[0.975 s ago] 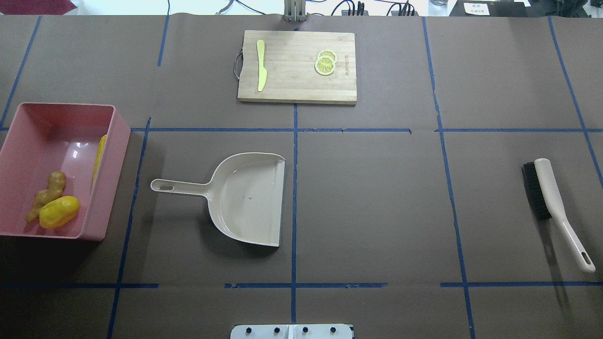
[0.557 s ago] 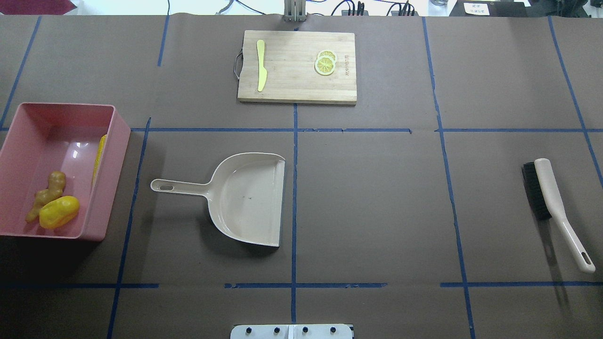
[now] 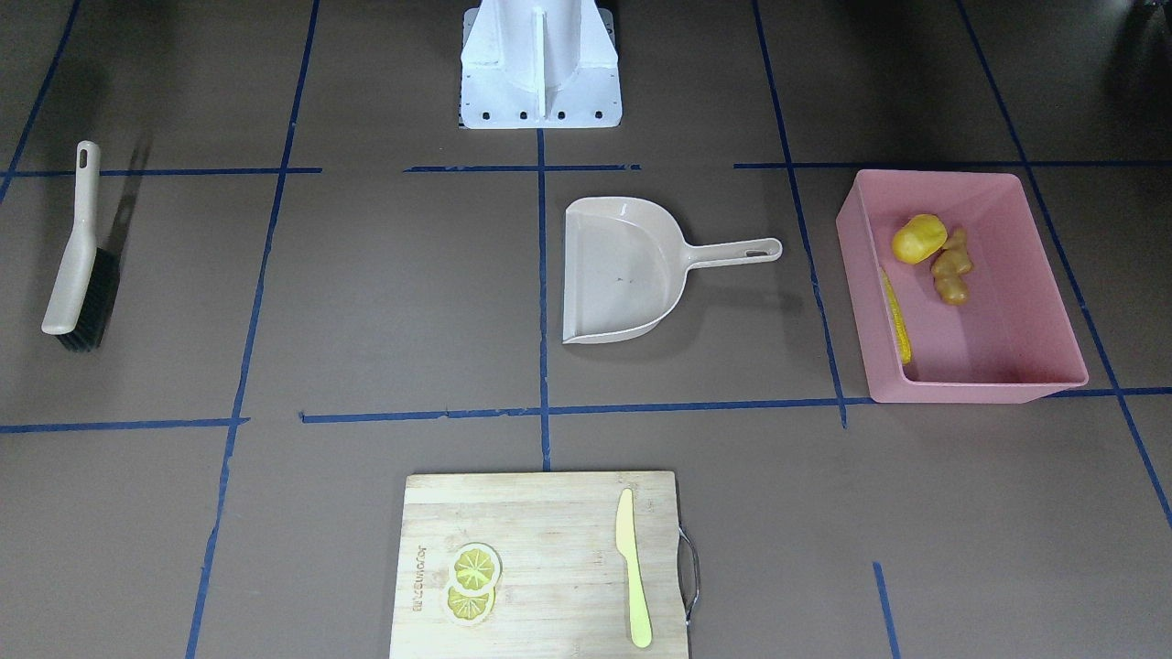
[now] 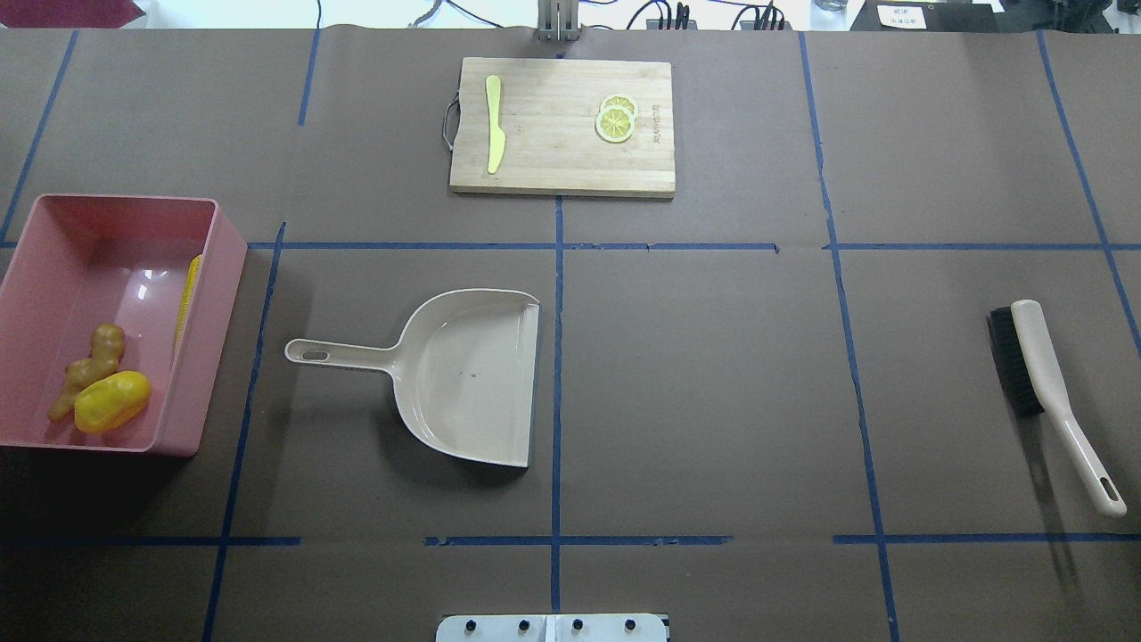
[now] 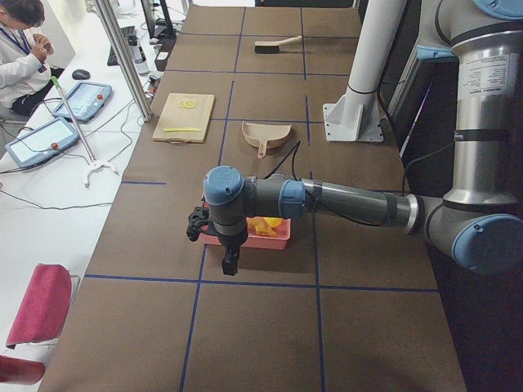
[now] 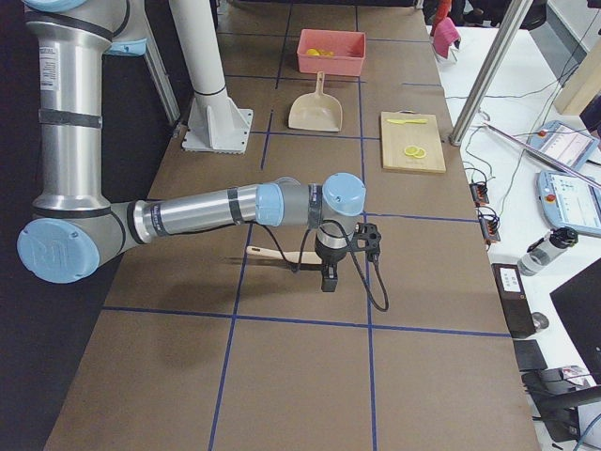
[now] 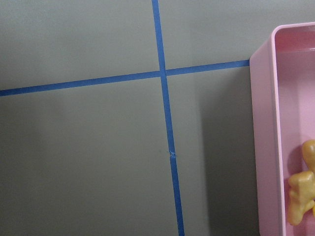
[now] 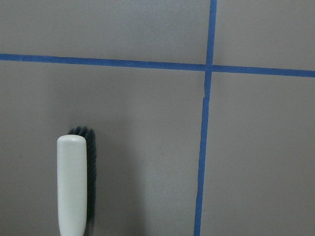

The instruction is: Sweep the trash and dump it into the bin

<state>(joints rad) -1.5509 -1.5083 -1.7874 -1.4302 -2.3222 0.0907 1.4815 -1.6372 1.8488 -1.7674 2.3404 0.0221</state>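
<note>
The pink bin [image 4: 227, 267] stands at the table's left edge. In it lie the corn cob [image 4: 187, 299] along its right wall, the ginger root [image 4: 89, 367] and the yellow potato lump [image 4: 111, 401]. The left wrist view shows the bin's wall [image 7: 266, 147] and the ginger [image 7: 300, 196]. My left gripper [image 5: 230, 266] hangs above the table beside the bin, seen only in the exterior left view. My right gripper [image 6: 327, 279] hangs over the brush, seen only in the exterior right view. I cannot tell whether either is open or shut.
A beige dustpan [image 4: 463, 374] lies empty at the table's middle. A beige brush [image 4: 1047, 383] lies at the right and shows in the right wrist view [image 8: 73, 187]. A wooden cutting board [image 4: 562, 125] at the back holds a yellow-green knife [image 4: 493, 125] and lemon slices [image 4: 616, 119].
</note>
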